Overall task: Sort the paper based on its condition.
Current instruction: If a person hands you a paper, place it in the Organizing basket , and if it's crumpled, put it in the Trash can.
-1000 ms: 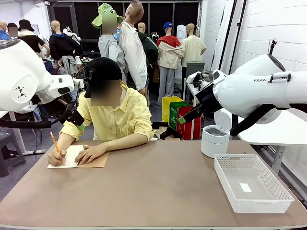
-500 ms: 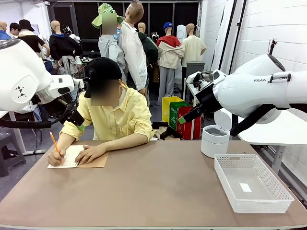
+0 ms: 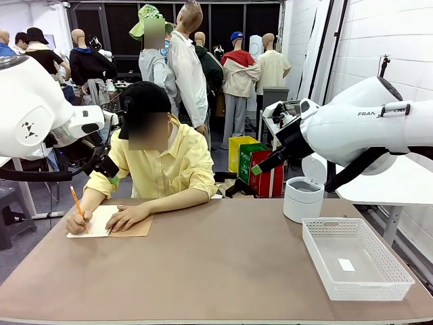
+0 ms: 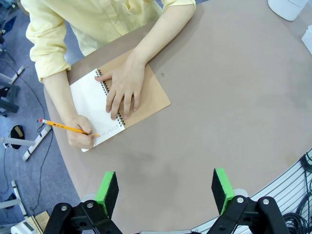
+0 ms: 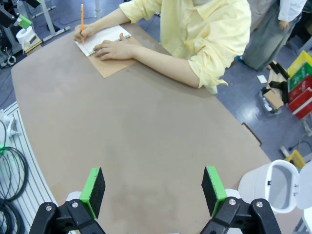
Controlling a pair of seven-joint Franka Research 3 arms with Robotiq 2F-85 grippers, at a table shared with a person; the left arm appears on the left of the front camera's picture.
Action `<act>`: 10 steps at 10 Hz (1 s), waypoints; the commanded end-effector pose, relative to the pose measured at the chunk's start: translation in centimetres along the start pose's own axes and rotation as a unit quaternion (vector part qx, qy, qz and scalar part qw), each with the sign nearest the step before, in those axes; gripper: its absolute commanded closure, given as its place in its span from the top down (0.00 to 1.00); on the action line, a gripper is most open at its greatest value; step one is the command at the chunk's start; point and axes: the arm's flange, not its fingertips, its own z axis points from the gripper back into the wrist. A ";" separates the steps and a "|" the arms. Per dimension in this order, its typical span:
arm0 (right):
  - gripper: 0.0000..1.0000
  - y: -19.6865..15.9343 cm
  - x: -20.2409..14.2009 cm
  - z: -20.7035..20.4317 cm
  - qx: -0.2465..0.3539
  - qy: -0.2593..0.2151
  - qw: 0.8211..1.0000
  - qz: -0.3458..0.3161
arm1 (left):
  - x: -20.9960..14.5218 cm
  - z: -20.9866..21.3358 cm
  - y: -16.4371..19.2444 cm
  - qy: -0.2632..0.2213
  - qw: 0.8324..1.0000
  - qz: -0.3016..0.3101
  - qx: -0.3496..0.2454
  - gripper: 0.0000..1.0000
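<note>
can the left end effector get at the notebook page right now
Probably not yet: the left end effector is open, but one hand presses the notebook and the other hand writes on its page.

Both arms are glossy white with rounded shells. The left arm [image 3: 30, 108] bears a small black mark of dots, at 9 o'clock in the front view. The right arm [image 3: 369, 128] shows black lettering beginning "FRAN" at 3 o'clock, with a black cable sleeve beneath. The left pincer [image 4: 165, 187] and right pincer [image 5: 153, 187] have black linked fingers with bolt heads and green pads [image 4: 107, 191]. The person [image 3: 166, 169] wears a pale yellow shirt, its sleeves ending near the elbow, and a black cap.
</note>
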 end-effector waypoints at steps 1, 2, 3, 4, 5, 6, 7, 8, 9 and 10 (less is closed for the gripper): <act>1.00 0.1 -0.3 0.0 0.003 0.000 1.000 -0.001 | 0.0 0.1 0.1 -0.001 1.000 -0.002 0.003 1.00; 1.00 0.1 -0.3 0.0 0.003 0.000 1.000 -0.001 | 0.0 0.1 0.1 -0.001 1.000 -0.002 0.003 1.00; 1.00 0.1 -0.3 0.0 0.003 0.000 1.000 -0.001 | 0.0 0.1 0.1 -0.001 1.000 -0.002 0.003 1.00; 1.00 0.1 -0.3 0.0 0.003 0.000 1.000 -0.001 | 0.0 0.1 0.1 -0.001 1.000 -0.002 0.003 1.00; 1.00 0.1 -0.3 0.0 0.003 0.000 1.000 -0.001 | 0.0 0.1 0.1 -0.001 1.000 -0.002 0.003 1.00; 1.00 0.1 -0.3 0.0 0.003 0.000 1.000 -0.001 | 0.0 0.1 0.1 -0.001 1.000 -0.002 0.003 1.00; 1.00 0.1 -0.3 0.0 0.003 0.000 1.000 -0.001 | 0.0 0.1 0.1 -0.001 1.000 -0.002 0.003 1.00; 1.00 0.1 -0.3 0.0 0.003 0.000 1.000 -0.001 | 0.0 0.1 0.1 -0.001 1.000 -0.002 0.003 1.00; 1.00 0.1 -0.3 0.0 0.003 0.000 1.000 -0.001 | 0.0 0.1 0.1 -0.001 1.000 -0.002 0.003 1.00; 1.00 0.1 -0.3 0.0 0.003 0.000 1.000 -0.001 | 0.0 0.1 0.1 -0.001 1.000 -0.002 0.003 1.00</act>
